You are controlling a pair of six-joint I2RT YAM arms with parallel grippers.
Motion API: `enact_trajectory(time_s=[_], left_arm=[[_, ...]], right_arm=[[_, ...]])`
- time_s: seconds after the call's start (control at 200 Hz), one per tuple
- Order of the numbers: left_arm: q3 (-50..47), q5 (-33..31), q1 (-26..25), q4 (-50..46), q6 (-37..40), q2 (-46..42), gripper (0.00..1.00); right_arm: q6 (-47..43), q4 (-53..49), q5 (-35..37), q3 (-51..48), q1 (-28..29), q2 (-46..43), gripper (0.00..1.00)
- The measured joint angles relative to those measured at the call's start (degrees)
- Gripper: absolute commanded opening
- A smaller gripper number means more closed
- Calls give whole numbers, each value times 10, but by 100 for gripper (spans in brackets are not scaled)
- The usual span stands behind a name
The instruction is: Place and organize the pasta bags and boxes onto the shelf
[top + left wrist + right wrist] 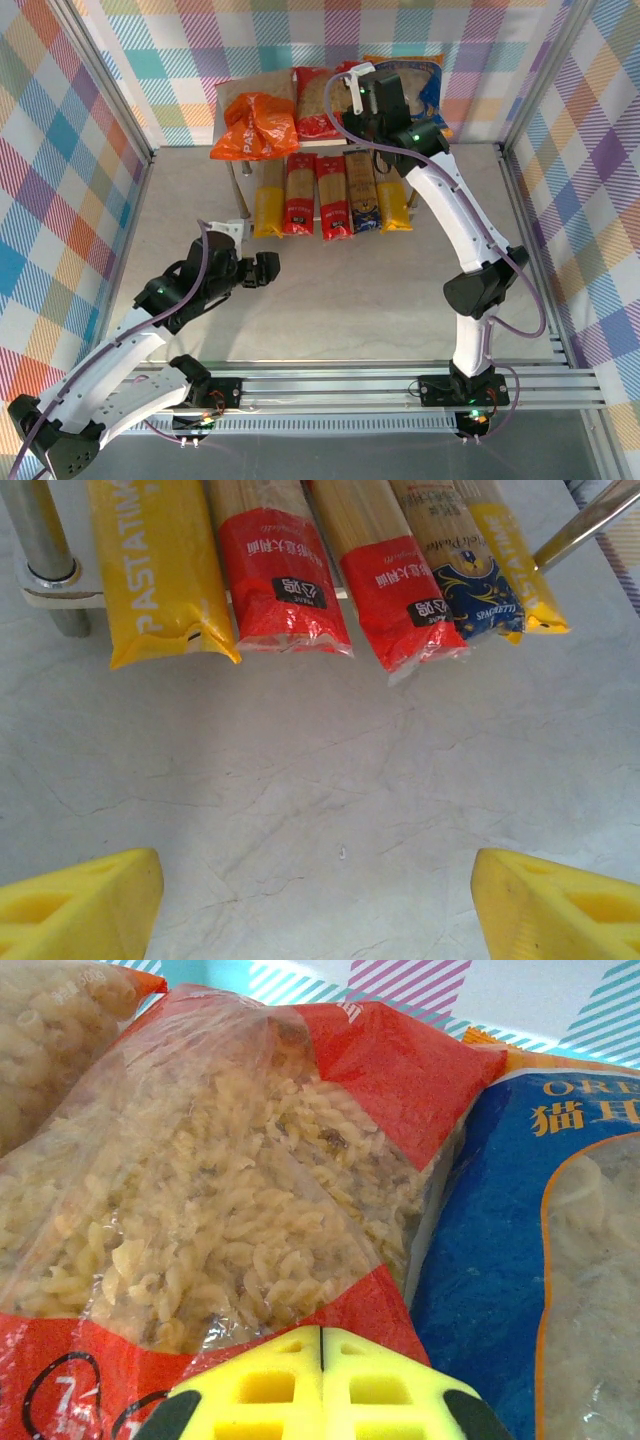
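Note:
On top of the grey shelf (243,186) lie the orange bag (255,125), the red bag (318,100) and the blue bag (428,85). My right gripper (356,92) hovers over the red bag; in the right wrist view its fingers (322,1332) are pressed shut with their tips at the edge of the red bag (230,1190), and the blue bag (520,1260) lies beside it. Five spaghetti packs lie side by side on the lower board: yellow (160,570), red (285,580), red (395,590), dark blue (455,580), yellow (515,570). My left gripper (262,268) stands open over bare table in front of them.
A shelf leg (40,540) stands left of the packs, and another leg (590,520) slants at the right. Checked walls and a metal frame (120,110) enclose the marbled table (340,300). The arm bases sit on rails (350,385) at the near edge.

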Motion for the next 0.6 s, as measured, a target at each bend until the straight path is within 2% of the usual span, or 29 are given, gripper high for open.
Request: enact_trajectory(time_s=[0.085,0.22,0.405,0.6], left_arm=[[11,4,0,-7,2,-3,81],[31,14,0,-16,5,-16,81],[76,26,0,-30,18,-36,77],[126,18,0,-31,38,-60,65]], right_arm=[[0,-1,0,0,0,0,6],[1,-6,-1,0,0,0,28],[1,-17,-16,-1,-1,-7,47],[14,-21,-49,-6,-3,-31,50]])
